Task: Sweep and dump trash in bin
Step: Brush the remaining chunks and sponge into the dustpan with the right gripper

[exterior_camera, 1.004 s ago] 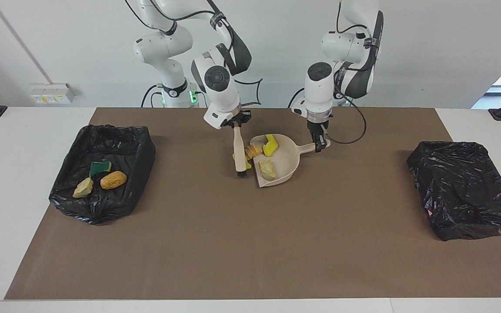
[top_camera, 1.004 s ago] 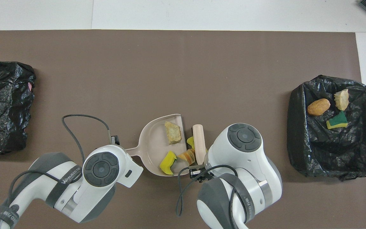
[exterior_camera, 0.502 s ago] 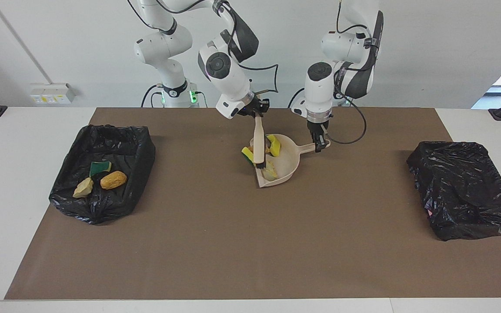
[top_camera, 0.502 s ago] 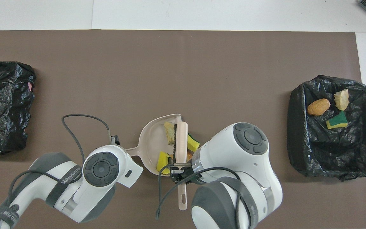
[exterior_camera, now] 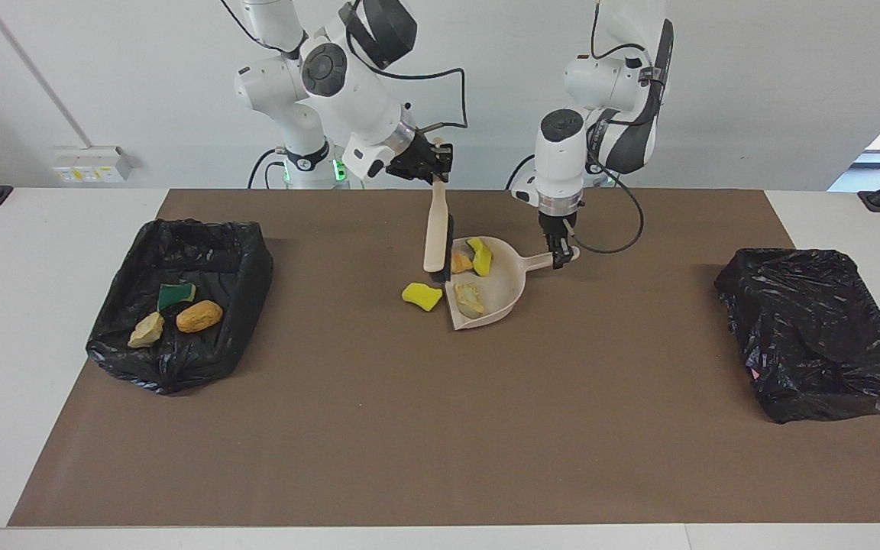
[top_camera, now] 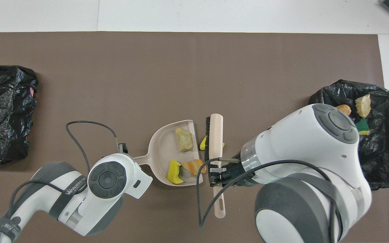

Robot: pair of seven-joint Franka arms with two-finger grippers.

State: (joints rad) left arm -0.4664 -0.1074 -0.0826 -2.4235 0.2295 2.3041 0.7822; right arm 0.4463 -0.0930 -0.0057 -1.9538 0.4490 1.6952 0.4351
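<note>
My left gripper (exterior_camera: 561,250) is shut on the handle of the beige dustpan (exterior_camera: 503,286), which rests on the mat. Three pieces of trash lie in the pan: a yellow sponge (exterior_camera: 480,256), an orange lump (exterior_camera: 461,263) and a tan lump (exterior_camera: 470,298). Another yellow sponge (exterior_camera: 422,296) lies on the mat just outside the pan's mouth. My right gripper (exterior_camera: 434,159) is shut on the handle of the brush (exterior_camera: 435,229), which hangs bristles-down beside the pan's mouth. The bin (exterior_camera: 180,252) at the right arm's end holds three scraps (exterior_camera: 198,315).
A second black-lined bin (exterior_camera: 818,332) sits at the left arm's end of the brown mat (exterior_camera: 440,428). The left gripper's cable (top_camera: 79,126) loops over the mat near the pan's handle.
The right gripper rose and swung the brush across the pan and back out to its mouth. One yellow sponge now lies on the mat outside the pan. The left gripper held still.
</note>
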